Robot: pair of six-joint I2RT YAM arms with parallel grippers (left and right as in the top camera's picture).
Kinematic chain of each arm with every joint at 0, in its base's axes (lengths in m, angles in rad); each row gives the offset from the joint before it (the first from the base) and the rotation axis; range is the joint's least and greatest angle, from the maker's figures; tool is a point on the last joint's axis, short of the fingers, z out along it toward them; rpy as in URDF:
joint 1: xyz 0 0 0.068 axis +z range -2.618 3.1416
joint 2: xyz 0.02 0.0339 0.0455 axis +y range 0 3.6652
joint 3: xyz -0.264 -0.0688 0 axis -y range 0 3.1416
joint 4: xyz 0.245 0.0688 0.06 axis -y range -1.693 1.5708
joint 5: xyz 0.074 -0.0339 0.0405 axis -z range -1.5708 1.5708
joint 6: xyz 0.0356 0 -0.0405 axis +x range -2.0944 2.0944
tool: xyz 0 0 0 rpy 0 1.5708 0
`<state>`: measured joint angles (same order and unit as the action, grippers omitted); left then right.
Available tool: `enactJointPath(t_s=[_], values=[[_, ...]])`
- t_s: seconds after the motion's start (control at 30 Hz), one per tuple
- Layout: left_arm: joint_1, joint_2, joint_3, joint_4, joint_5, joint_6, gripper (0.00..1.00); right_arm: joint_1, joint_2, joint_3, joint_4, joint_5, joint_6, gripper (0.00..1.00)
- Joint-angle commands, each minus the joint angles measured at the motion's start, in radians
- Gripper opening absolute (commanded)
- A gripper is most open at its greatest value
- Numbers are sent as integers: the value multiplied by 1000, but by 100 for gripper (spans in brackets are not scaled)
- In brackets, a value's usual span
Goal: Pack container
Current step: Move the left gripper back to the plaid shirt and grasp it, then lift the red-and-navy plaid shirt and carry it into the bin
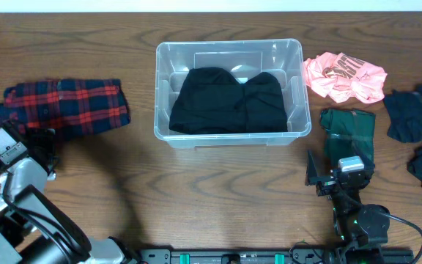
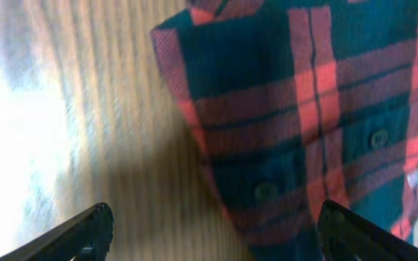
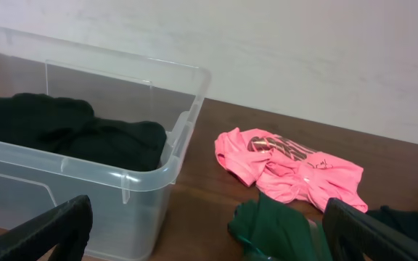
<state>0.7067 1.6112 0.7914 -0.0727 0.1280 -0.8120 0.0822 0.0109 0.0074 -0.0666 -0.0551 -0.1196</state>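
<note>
Left wrist view: the left gripper (image 2: 216,235) is spread wide, and only its two dark fingertips (image 2: 85,232) show at the bottom corners. Between them lie the wooden table (image 2: 107,130) and the corner of a red-and-dark plaid shirt (image 2: 325,109). The view is blurred and glare whitens its left side.

Right wrist view: the right gripper (image 3: 209,232) is also spread wide, its tips cut off by the frame. Beyond it stands the container (image 3: 187,80), its left part out of frame, with black clothing (image 3: 64,130) inside. To the right lie a crumpled pink garment (image 3: 289,167), its print unreadable, and a green garment (image 3: 274,225), half cut off.

Overhead view: the container sits mid-table towards the far edge, and the black clothing hides most of its bottom. The shirt lies well to its left, the pink and green garments just to its right. Dark clothes (image 1: 416,110) run off the right edge
</note>
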Motion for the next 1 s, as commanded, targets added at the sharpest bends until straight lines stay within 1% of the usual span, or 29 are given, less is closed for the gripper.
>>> enactJointPath(t_s=[0.0,0.23,0.4,0.43,0.5,0.53,0.57,0.6,0.67,0.7,0.73,0.83,0.97], values=[[5,70,-2,34,-20,-5,90,-18,-6,-2,-4,-1,14,99],[5,180,-2,154,-20,-5,90,-18,-6,-2,-4,-1,14,99],[5,224,-2,282,-21,-5,90,-18,-6,-2,-4,-1,14,99],[5,229,-2,310,-21,-5,88,-18,-6,-2,-4,-1,14,99],[5,232,-2,357,-21,-5,77,-18,-6,-2,-4,-1,14,99],[5,232,-2,376,-20,-5,63,-18,-6,-2,-4,-1,14,99],[5,232,-2,396,-15,-5,48,-18,-6,-2,-4,-1,14,99],[5,232,-2,413,1,-5,28,-18,-6,-2,-4,-1,14,99],[5,232,-2,424,29,-5,19,-18,-6,-2,-4,-1,14,99],[5,231,-2,428,50,-5,10,-18,-6,-2,-4,-1,14,99],[5,231,-2,433,73,-5,6,-18,-6,-2,-4,-1,14,99],[5,228,-2,454,152,-5,6,-18,-6,-2,-4,-1,14,99],[5,195,-2,502,293,-6,6,-18,-6,-2,-4,-1,14,99]])
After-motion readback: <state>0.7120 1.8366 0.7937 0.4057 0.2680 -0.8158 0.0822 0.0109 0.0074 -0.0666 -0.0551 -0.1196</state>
